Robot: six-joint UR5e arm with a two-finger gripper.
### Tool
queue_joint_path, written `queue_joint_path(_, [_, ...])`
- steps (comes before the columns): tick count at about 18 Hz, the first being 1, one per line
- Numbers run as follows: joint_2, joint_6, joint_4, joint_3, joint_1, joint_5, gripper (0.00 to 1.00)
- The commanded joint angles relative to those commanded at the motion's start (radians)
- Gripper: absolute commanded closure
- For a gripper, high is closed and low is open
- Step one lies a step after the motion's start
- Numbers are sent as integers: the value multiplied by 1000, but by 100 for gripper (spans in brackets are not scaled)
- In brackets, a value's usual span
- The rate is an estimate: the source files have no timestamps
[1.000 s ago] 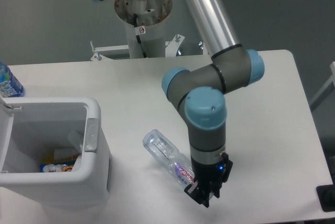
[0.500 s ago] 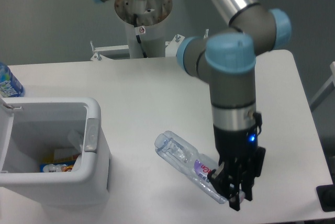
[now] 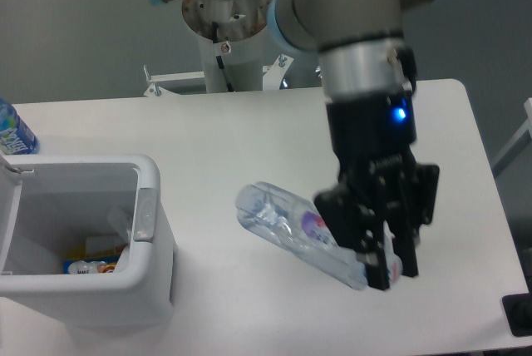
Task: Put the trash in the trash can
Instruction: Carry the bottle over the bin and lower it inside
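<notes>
Layout as observed. The trash can (image 3: 154, 244) stands at the near left corner of the table (image 3: 249, 135), lid swung open to the left. Several items lie in its bottom (individually hard to tell apart). A second bottle (image 3: 12, 131) sits at the far left table edge, behind the can. The arm's pedestal (image 3: 226, 32) rises behind the table, centre. The gripper (image 3: 384, 260) hangs right of centre, toward the near edge. The clear bottle (image 3: 291, 227) lies tilted between its fingers, extending left toward the can, well apart from it.
</notes>
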Motion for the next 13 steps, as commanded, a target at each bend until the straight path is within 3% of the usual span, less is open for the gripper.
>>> queue_joint_path(8, [-5, 15, 2, -23, -152, 5, 75])
queue_joint_path(13, [-41, 57, 29, -37, -226, 5, 75])
